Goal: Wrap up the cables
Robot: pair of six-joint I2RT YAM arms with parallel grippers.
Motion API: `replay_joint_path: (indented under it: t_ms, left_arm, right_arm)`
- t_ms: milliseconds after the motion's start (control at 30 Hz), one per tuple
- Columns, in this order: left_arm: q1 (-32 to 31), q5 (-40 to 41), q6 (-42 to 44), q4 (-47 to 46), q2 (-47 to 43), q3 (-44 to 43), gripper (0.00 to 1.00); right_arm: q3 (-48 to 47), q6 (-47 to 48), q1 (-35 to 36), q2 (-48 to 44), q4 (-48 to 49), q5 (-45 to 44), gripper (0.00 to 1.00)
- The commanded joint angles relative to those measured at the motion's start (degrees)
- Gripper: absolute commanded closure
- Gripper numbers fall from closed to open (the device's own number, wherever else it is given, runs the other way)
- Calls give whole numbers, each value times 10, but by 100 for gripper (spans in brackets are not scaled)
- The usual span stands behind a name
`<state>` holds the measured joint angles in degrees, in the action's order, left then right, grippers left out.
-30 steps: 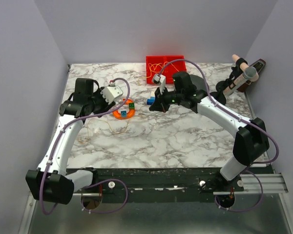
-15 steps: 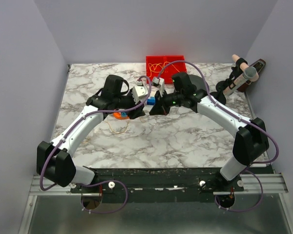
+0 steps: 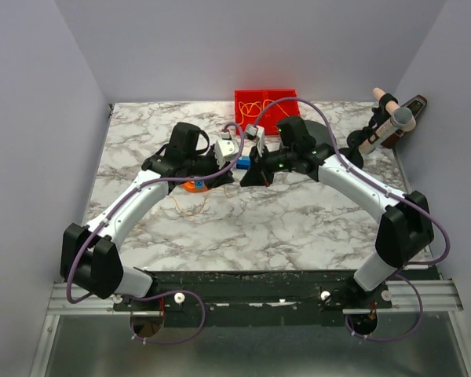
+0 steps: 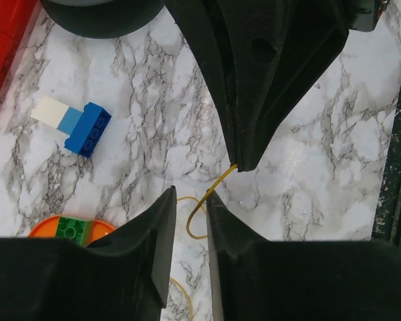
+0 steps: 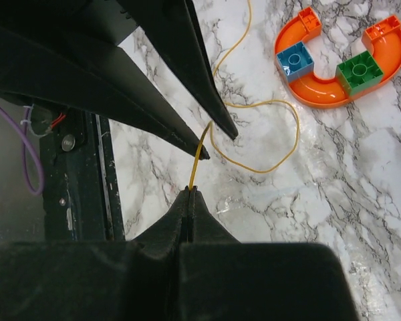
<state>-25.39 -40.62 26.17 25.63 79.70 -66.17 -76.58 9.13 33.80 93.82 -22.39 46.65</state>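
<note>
One yellow cable [image 5: 198,160] in right pincer [image 5: 190,192]

Robot lab, marble-look worktop [image 3: 298,228] boxed in by plain grey walls [image 3: 39,102], two robot arms [image 3: 361,187] bolted to a metal rail [image 3: 432,292], toy bricks [image 4: 87,128]

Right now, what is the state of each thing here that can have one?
Left gripper, open a little, cable in the gap, not pinched.
Right gripper, shut on the cable.
Cable, straight between the two grippers, the rest lying in a loose loop.
Orange track, lying flat, blue block and green block seated on it.
Brick stack, joined, lying on its side.
</note>
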Motion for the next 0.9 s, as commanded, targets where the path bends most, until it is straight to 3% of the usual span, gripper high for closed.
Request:
replay_joint_path:
  t_ms: [0,67,100,167,233,267,300,433,600,733,867]
  left_arm:
    - [-7,-37,-7,-8,12,-7,71]
    - [-9,-42,-9,0,15,-9,86]
    - [-9,-40,-17,-5,13,-6,99]
    - [-9,-12,-49,-31,6,1,100]
    - [-9,27,-72,-44,2,0,100]
    - [-8,49,-81,-46,0,-2,100]
    - [-5,64,-83,-44,-2,-3,100]
    - [2,126,-87,-40,-21,9,100]
    - [12,156,-83,-25,-39,16,100]
    - [13,164,-80,-15,-51,15,100]
    - [13,160,-71,-11,-53,21,100]
  right_arm:
    - [-11,9,3,-23,0,16,99]
    - [-10,9,3,-29,2,16,99]
    - [-11,8,3,-30,3,16,99]
    - [-18,-6,0,-31,5,-15,94]
    - [-26,-23,-14,-31,4,-79,43]
    - [-30,-41,-25,-34,4,-131,11]
    - [-35,-59,-44,-36,4,-175,0]
    - [-70,-89,-113,-9,-26,-331,0]
    - [-217,-25,-122,141,-164,-479,0]
    - [-327,-27,-145,239,-243,-510,0]
    - [-364,-30,-175,262,-238,-425,0]
